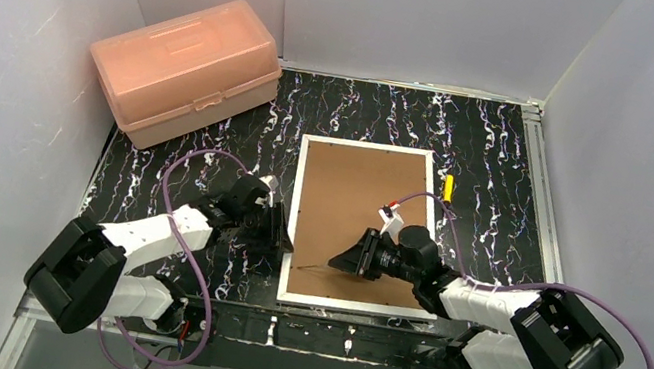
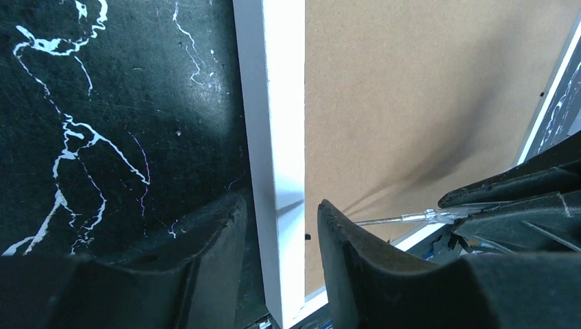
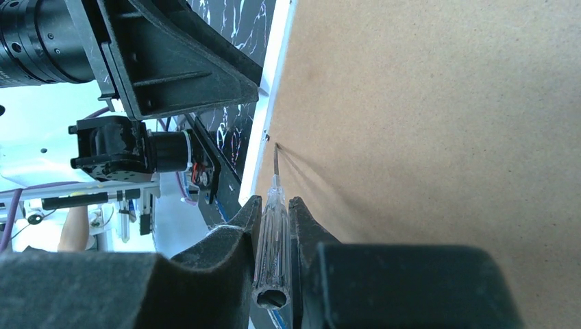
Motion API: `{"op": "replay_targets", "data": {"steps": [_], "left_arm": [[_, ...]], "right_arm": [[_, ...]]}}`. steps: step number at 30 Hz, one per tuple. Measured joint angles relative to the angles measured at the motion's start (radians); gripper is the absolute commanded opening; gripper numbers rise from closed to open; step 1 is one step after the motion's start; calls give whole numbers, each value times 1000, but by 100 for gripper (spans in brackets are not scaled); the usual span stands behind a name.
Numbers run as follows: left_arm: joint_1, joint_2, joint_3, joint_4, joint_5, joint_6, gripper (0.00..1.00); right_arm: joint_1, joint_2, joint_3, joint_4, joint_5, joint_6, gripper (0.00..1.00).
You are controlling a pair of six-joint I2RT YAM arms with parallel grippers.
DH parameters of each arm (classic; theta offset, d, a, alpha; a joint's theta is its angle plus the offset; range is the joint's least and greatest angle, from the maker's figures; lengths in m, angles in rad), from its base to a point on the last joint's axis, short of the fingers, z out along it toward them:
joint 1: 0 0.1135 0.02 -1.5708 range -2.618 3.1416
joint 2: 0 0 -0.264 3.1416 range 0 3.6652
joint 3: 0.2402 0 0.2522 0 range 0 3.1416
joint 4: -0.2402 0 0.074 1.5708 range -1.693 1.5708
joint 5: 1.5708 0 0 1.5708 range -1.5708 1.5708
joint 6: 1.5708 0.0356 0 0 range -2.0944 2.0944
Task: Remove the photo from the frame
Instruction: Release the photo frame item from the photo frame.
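The frame (image 1: pixel 368 145) lies face down on the table with its brown backing board (image 1: pixel 351 199) up; the photo is hidden beneath it. My left gripper (image 1: pixel 279 234) sits at the frame's left side near the front corner. Its jaws (image 2: pixel 279 203) are open astride the white border (image 2: pixel 274 103), with a small gap on each side. My right gripper (image 1: pixel 345 261) is over the board's front part, shut on a clear-handled screwdriver (image 3: pixel 272 233). The screwdriver's thin tip (image 3: pixel 275 147) rests on the board beside a small tab at the left border. The shaft (image 2: pixel 404 218) also shows in the left wrist view.
A pink plastic box (image 1: pixel 186 68) stands at the back left on the black marbled table (image 1: pixel 366 110). A small yellow object (image 1: pixel 449 186) lies by the frame's right edge. White walls close in the left, back and right sides.
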Motion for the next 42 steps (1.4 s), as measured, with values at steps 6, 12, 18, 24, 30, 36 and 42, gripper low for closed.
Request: {"op": "replay_targets", "data": {"steps": [6,12,18,24,30,36,42], "left_arm": [[0,18,-4,2,10,-5,33],[0,28,-6,3,13,-9,30],[0,29,-6,6,16,-12,29],[0,30,-6,11,18,-14,26],[0,31,-6,16,22,-14,26],[0,31,-8,17,23,-16,26],[0,27,-21,18,31,-27,46]], "right_arm": [[3,8,0,13,3,1,1],[11,39,0,53,3,7,1],[23,57,0,80,4,10,1],[29,63,0,88,4,13,1],[34,74,0,104,9,17,1],[41,74,-1,106,23,25,1],[44,72,-7,112,32,29,1]]}}
